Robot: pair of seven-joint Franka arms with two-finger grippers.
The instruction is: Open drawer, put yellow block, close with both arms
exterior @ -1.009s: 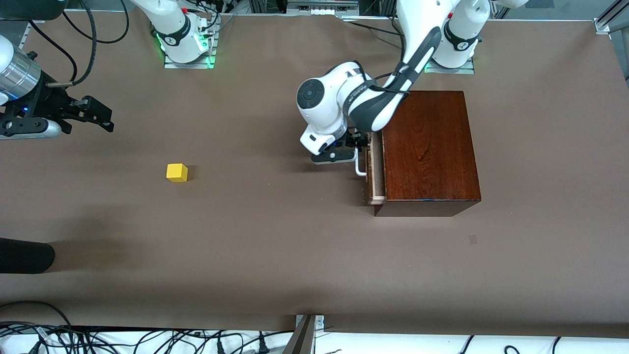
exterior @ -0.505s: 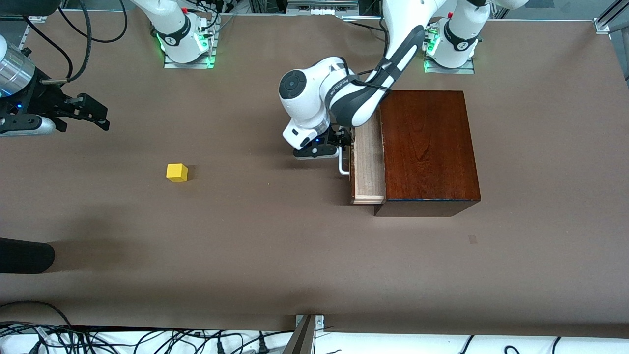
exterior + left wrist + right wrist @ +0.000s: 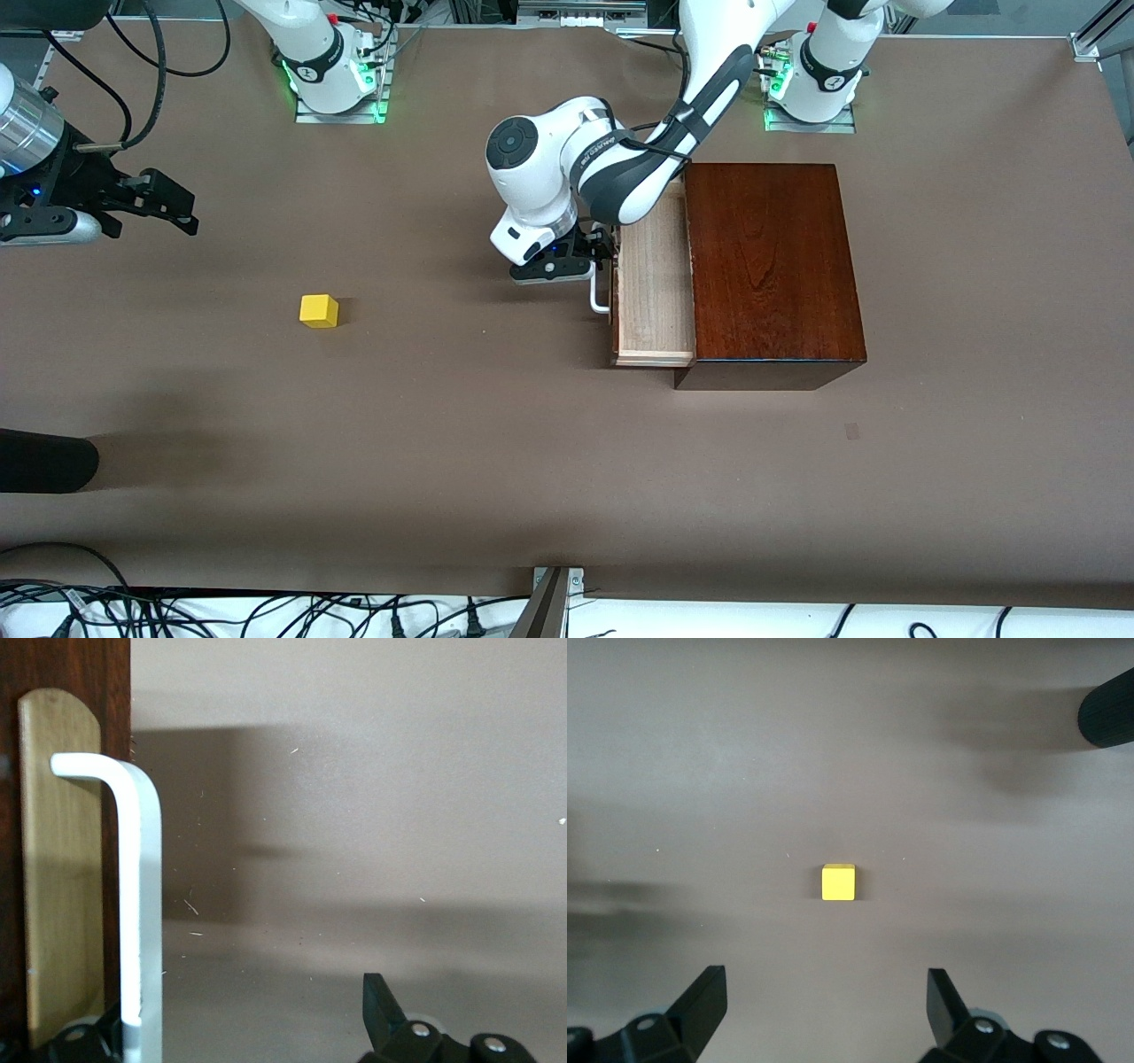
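The drawer [image 3: 654,283] is out, the left gripper [image 3: 592,259] hooked wide around its handle [image 3: 142,904]. The block [image 3: 319,311] sits toward the right arm's end, where the right gripper [image 3: 824,1010] hangs wide, far nearer than the left.

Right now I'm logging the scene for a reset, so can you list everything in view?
Wooden box: one, dark reddish-brown, toward the left arm's end of the table.
Drawer: one, pale inside, pulled partly out of the box.
Handle: one, white loop, on the drawer front.
Yellow block: one, on the table toward the right arm's end.
Table: one, brown.
Left gripper: black, at the handle.
Right gripper: black, open, waiting above the table.
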